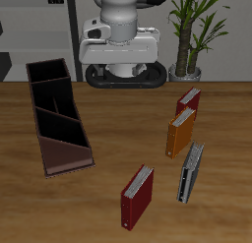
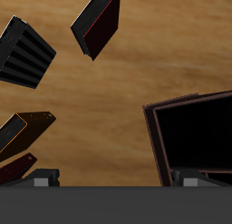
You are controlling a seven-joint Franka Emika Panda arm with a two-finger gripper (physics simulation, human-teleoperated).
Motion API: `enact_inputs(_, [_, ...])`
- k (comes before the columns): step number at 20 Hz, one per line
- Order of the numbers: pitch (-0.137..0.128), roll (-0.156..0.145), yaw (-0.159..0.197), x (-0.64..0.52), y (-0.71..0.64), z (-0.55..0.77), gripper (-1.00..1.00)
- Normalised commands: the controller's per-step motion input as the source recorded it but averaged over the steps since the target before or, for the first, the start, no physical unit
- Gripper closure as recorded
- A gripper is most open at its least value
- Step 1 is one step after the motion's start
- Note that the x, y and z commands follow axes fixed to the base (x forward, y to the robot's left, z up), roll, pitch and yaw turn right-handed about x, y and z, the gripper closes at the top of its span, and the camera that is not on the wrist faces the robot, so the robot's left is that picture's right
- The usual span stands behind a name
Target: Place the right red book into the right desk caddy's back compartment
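**Four books on the surface, fingers spread wide**

The right red book (image 1: 138, 196) lies on the surface (image 1: 108, 139) near its front edge, close to a grey book (image 1: 191, 172) and well apart from the right desk caddy (image 1: 57, 114). The back compartment (image 1: 47, 72) is the caddy's farthest section. An orange book (image 1: 179, 132) and a brighter red book (image 1: 189, 97) lie farther back. In the wrist view the fingers (image 2: 42, 179) stand wide apart, gripping nothing.

Wooden table (image 1: 108, 149), potted plant (image 1: 192, 30) behind.
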Motion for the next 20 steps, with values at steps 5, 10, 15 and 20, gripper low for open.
enact_inputs(5, [-0.001,-0.014,-0.008,0.25,-0.12,0.12,-1.00])
enact_inputs(10, [-0.011,-0.027,-0.008,0.28,-0.03,0.09,-1.00])
enact_inputs(15, [-0.013,-0.028,-0.009,0.23,0.03,0.10,-1.00])
enact_inputs(20, [-0.004,-0.024,0.012,0.25,-0.02,0.06,-1.00])
